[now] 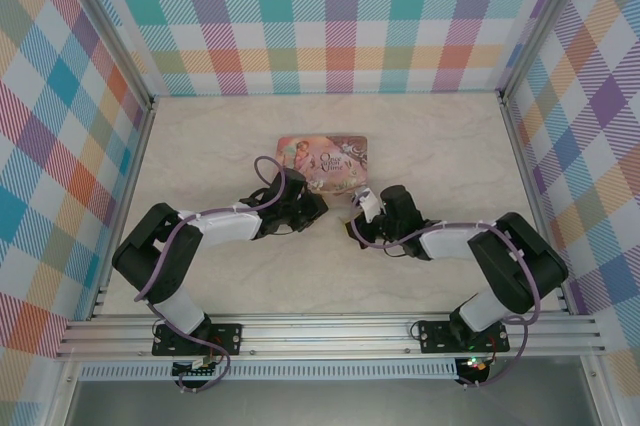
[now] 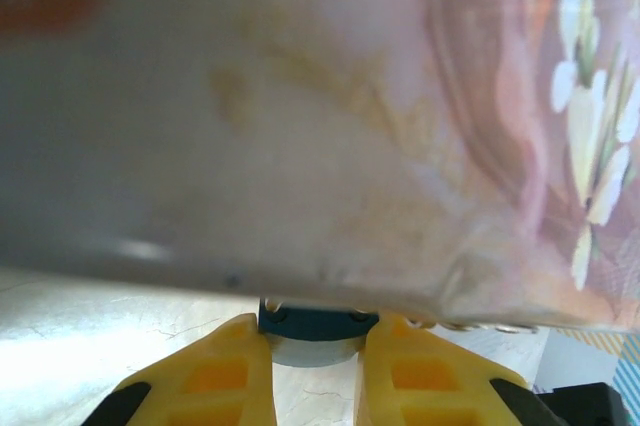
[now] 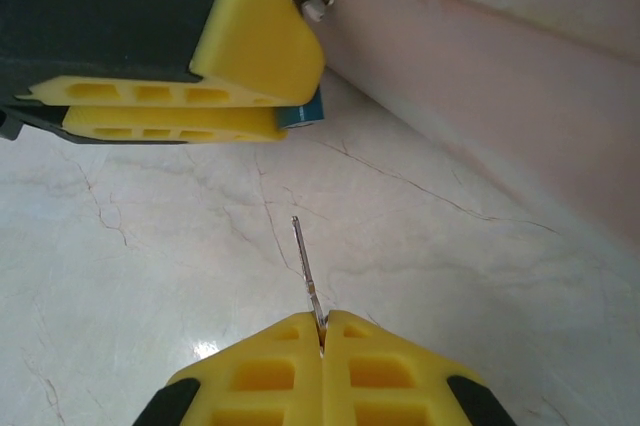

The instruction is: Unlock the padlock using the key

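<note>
Gripping padlock (image 2: 315,326) at tin (image 2: 350,96) edge, left fingers (image 2: 225,371); right fingers (image 3: 385,371) pinching key (image 3: 305,266), bare table (image 3: 150,246) between

The pink tin (image 1: 322,163) blocks the way just beyond the left gripper (image 1: 320,208). Bare table (image 3: 150,246) lies open between it and the right gripper (image 3: 322,324)

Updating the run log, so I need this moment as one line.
left fingers: gripping padlock at pink tin's edge | right fingers: shut on key | key: tip aimed toward padlock, not yet inserted
</note>
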